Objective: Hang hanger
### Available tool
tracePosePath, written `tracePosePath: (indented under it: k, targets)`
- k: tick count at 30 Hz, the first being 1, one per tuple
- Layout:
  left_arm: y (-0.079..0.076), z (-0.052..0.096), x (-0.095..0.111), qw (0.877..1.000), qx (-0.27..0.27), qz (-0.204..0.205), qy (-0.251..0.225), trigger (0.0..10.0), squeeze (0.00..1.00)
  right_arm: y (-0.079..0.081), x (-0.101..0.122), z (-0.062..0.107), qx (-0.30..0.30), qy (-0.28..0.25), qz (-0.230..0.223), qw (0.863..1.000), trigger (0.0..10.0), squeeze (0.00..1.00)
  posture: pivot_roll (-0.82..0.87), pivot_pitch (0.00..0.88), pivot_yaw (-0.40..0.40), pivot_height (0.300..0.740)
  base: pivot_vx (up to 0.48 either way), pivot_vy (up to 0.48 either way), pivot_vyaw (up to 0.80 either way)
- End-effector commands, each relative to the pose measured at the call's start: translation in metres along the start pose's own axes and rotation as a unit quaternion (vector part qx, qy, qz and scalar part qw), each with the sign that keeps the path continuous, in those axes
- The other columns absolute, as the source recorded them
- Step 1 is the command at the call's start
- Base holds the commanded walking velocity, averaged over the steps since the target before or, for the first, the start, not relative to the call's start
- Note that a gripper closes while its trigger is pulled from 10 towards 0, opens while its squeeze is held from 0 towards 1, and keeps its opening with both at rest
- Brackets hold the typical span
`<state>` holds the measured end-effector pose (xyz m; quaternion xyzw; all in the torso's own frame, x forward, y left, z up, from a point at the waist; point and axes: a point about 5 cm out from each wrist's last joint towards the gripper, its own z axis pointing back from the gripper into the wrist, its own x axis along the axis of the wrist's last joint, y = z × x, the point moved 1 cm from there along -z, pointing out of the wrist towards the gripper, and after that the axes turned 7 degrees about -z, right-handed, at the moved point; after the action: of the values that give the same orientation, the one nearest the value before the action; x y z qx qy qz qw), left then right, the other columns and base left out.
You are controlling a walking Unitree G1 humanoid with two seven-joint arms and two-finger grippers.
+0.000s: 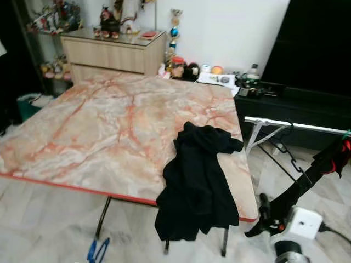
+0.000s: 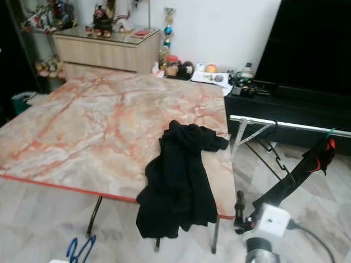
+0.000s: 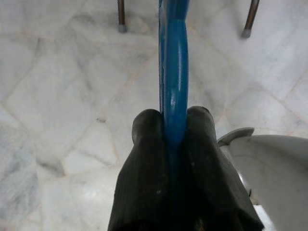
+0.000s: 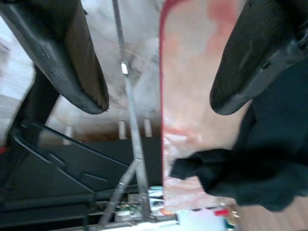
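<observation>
My left gripper (image 3: pixel 174 126) is shut on a blue hanger (image 3: pixel 173 72), held low over the tiled floor near the table's legs. The hanger's blue end (image 1: pixel 97 250) peeks in below the table's front edge. A white rail (image 1: pixel 296 125) of a clothes rack stands right of the table, with a black hanger (image 1: pixel 289 156) hooked under it. My right gripper (image 4: pixel 159 103) is open and holds nothing, low at the table's front right corner. It faces the table edge and the rack. A black garment (image 1: pixel 197 183) hangs over that corner of the table.
The marble-patterned table (image 1: pixel 109 131) has thin metal legs (image 1: pixel 102 216). Behind it stand a wooden dresser (image 1: pixel 112 52) and small toys (image 1: pixel 184 68). A black TV cabinet (image 1: pixel 296 104) runs behind the rack. A dark hanging garment with a red piece (image 1: pixel 343 150) crosses beside my right arm.
</observation>
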<state>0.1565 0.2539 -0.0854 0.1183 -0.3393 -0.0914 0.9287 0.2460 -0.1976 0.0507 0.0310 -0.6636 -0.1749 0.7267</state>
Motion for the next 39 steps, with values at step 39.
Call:
tracePosePath:
  k: [39]
  targets:
    - [-0.014,-0.003,0.003,1.000,-0.019,0.003,0.015,10.0,0.00,-0.063,-0.136,0.050,-0.117,0.349,-0.002,0.930,10.0,0.00,0.09,0.000,-0.071,0.740,0.000,-0.459,0.00]
